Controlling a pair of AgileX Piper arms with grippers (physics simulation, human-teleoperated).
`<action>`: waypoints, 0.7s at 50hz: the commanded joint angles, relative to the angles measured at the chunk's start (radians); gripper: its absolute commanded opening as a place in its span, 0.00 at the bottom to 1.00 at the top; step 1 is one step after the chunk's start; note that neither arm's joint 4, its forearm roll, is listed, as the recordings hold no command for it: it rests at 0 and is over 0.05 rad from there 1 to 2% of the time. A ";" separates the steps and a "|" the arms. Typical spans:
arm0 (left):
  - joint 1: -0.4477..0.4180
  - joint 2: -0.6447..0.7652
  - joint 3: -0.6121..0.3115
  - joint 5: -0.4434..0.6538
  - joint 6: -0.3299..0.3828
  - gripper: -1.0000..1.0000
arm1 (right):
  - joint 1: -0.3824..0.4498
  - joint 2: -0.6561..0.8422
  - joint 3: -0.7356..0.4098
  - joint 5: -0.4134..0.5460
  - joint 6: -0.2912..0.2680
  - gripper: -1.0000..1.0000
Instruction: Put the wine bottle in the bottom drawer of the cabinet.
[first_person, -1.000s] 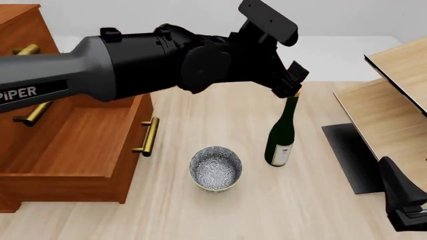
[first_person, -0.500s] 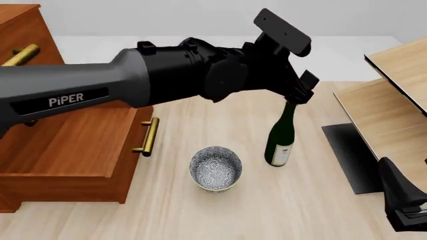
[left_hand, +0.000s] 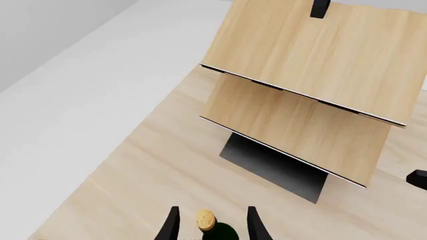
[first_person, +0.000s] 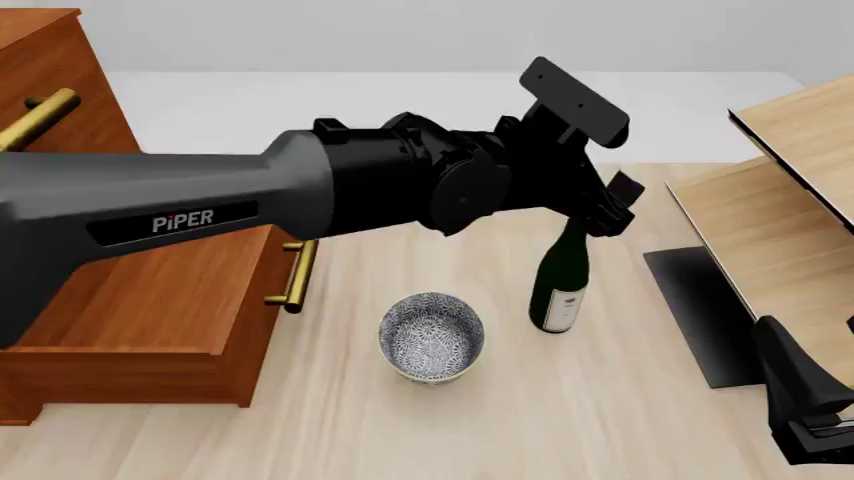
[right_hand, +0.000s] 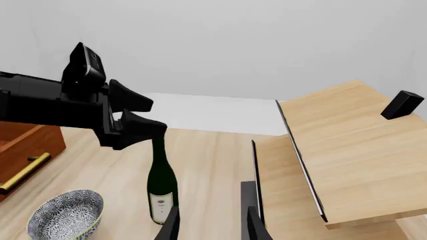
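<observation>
The bottle (first_person: 561, 283) stands upright on the counter (first_person: 534, 420), right of the middle, with its white label facing the near side. Just left of it and a little nearer sits a patterned bowl (first_person: 431, 337), apart from the glass.

The left pincer (first_person: 603, 212) reaches across from the left and hangs around the top of the bottle. In the left wrist view its two fingers (left_hand: 171, 226) stand apart with the tan cork (left_hand: 205, 219) between them, a gap showing on each side, so nothing is clamped. From the right wrist view the same black fingers straddle the top of the bottle (right_hand: 162, 187), well above the shoulder.

The cabinet (first_person: 54, 75) fills the far left. Its drawer (first_person: 147, 320) at the bottom is pulled out toward the right, open on top, with the brass handle (first_person: 296, 275) on its front facing the bowl. The bottle is outside the drawer, well apart from it.

The right pincer (right_hand: 210, 225) waits low at the near right, fingers apart and holding nothing. A pale shelf unit (first_person: 787, 210) leans at the right edge, with a dark base plate (first_person: 701, 310) on the counter beneath it.
</observation>
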 joint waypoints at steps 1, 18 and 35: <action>0.002 0.024 0.021 -0.032 -0.009 1.00 | 0.002 -0.001 0.000 0.002 0.000 1.00; -0.006 0.041 0.070 -0.076 -0.025 1.00 | 0.006 0.001 0.001 0.004 -0.003 1.00; 0.007 0.051 0.078 -0.092 -0.032 1.00 | 0.008 0.000 0.001 0.006 -0.006 1.00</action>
